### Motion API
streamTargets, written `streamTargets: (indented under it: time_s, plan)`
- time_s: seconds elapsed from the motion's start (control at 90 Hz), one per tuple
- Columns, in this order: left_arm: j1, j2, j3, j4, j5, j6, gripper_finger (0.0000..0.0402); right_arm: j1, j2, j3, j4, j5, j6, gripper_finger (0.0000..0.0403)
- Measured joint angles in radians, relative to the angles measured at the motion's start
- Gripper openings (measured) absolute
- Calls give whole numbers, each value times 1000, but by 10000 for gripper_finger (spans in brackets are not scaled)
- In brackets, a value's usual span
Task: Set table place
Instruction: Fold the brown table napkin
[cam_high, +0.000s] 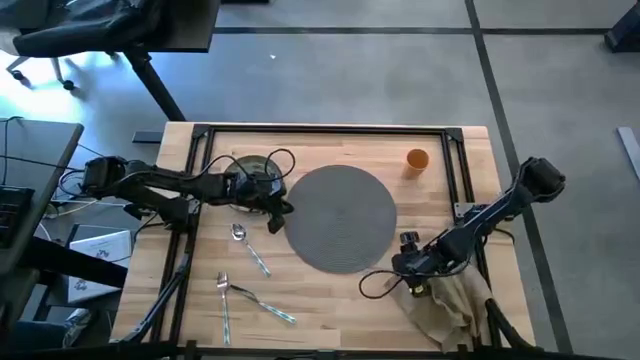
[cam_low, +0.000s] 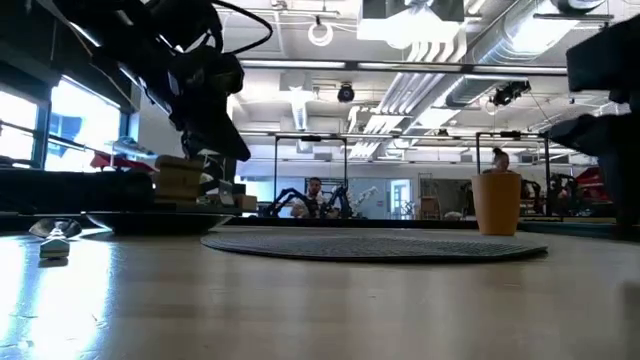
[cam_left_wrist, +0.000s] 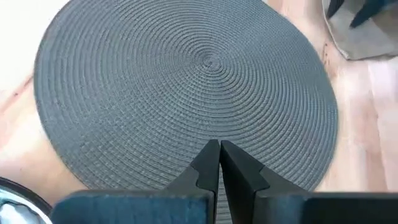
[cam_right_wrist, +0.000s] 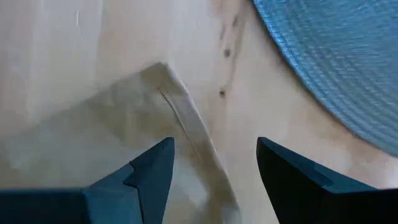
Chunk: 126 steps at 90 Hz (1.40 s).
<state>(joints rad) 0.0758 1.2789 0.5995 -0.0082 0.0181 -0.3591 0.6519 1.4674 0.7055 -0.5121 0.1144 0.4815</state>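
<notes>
The round grey woven mat lies in the middle of the table. My left gripper is shut and hovers above the mat's left rim, touching nothing. The green plate lies on the table behind it, partly under the left arm. The orange cup stands upright at the far right. The beige napkin lies crumpled at the near right. My right gripper stands open over its edge. Cutlery lies at the near left.
A black rail frame runs along the table's far and side edges. A spoon lies just left of the mat. Bare wood shows between the mat and the near edge. A dark desk with laptops stands left of the table.
</notes>
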Motion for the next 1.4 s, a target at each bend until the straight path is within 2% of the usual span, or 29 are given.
streamTargets:
  time_s: [0.078,0.2,0.367,0.478,0.656,0.867,0.978,1.144,1.311,1.4]
  plan:
    - [-21,0,0,14,-1,-7,0,32,71,0,73,-37,-30,208]
    - [-57,0,0,18,-21,-26,0,62,139,7,109,-27,-32,208]
    - [-83,0,0,39,-30,-55,0,65,137,5,93,-10,15,196]
    - [-101,0,0,63,-35,-60,0,60,130,4,73,-4,19,148]
    - [-128,0,0,145,-54,-59,0,33,120,6,53,-20,37,20]
    - [-167,1,71,140,-56,-49,0,-10,18,111,-92,-9,36,2]
    - [-183,1,125,135,-56,-12,0,-53,-52,188,-224,55,9,0]
    - [-197,0,173,133,-80,34,0,-146,-154,329,-338,225,-82,0]
    - [-190,0,188,138,-86,56,0,-257,-220,464,-345,376,-201,0]
    - [-186,0,188,143,-83,55,0,-305,-240,505,-347,393,-246,0]
